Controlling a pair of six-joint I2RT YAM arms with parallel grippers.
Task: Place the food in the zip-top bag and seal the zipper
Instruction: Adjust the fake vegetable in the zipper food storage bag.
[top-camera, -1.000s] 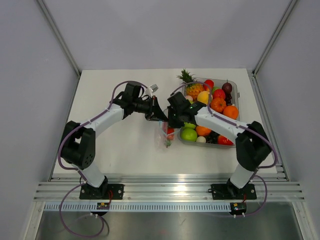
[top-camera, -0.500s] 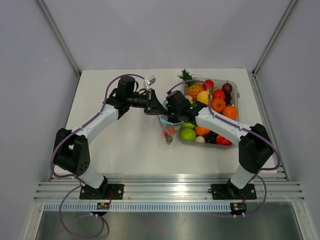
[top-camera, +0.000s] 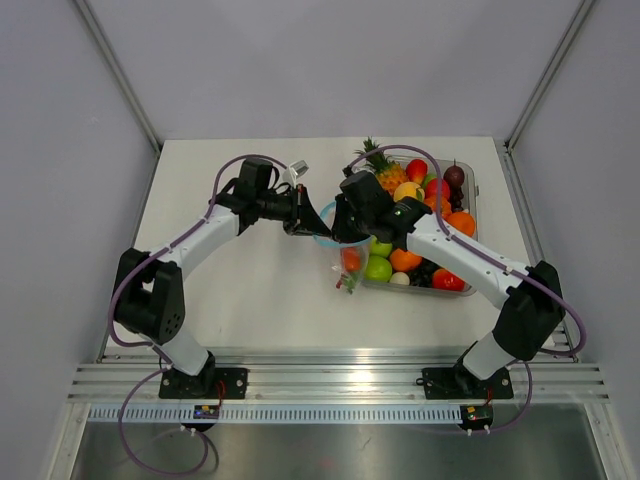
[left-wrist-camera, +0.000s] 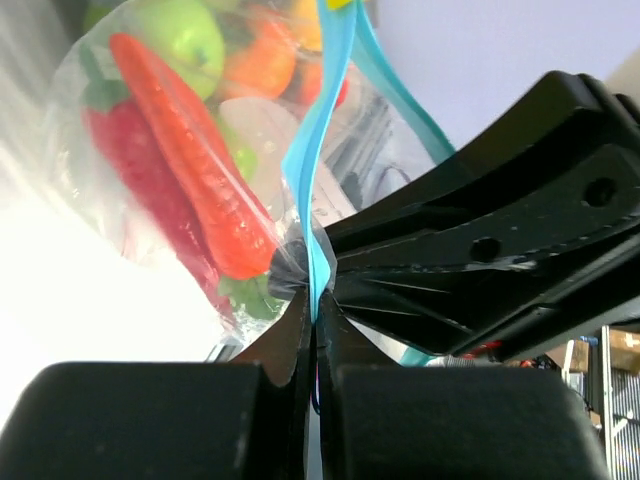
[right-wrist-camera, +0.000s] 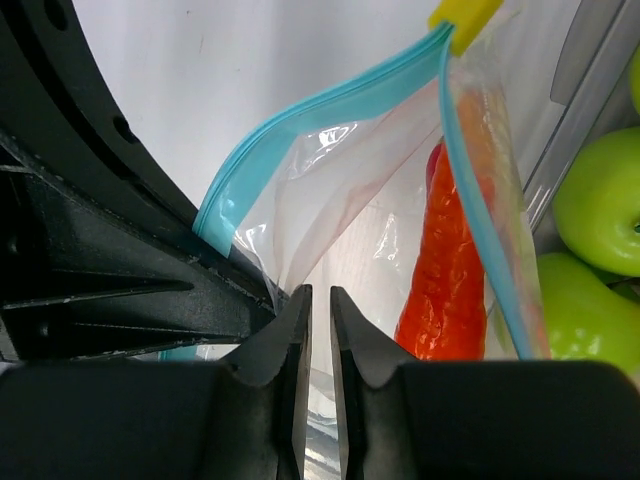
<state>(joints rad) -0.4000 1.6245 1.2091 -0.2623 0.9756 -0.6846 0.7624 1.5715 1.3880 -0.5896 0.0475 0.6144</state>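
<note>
The zip-top bag (top-camera: 348, 268) hangs between my two grippers, beside the fruit tray. Its light-blue zipper (top-camera: 326, 238) gapes open, with a yellow slider (right-wrist-camera: 465, 15) at the far end. Inside lie the red chili (left-wrist-camera: 125, 160) and the orange piece with a green tip (left-wrist-camera: 200, 170), which also shows in the right wrist view (right-wrist-camera: 455, 260). My left gripper (top-camera: 308, 218) is shut on the zipper strip (left-wrist-camera: 320, 150). My right gripper (top-camera: 343, 232) faces it closely, jaws almost together, with a fold of clear bag film at the tips (right-wrist-camera: 318, 295).
A rigid clear tray (top-camera: 470, 180) full of toy fruit stands at the right, with a pineapple (top-camera: 385, 172) at its back left and green apples (top-camera: 378, 268) at its near left, right behind the bag. The grippers nearly touch.
Both grippers have risen with the bag. The bag has swung toward the tray's near-left corner, and its mouth has opened wider.
</note>
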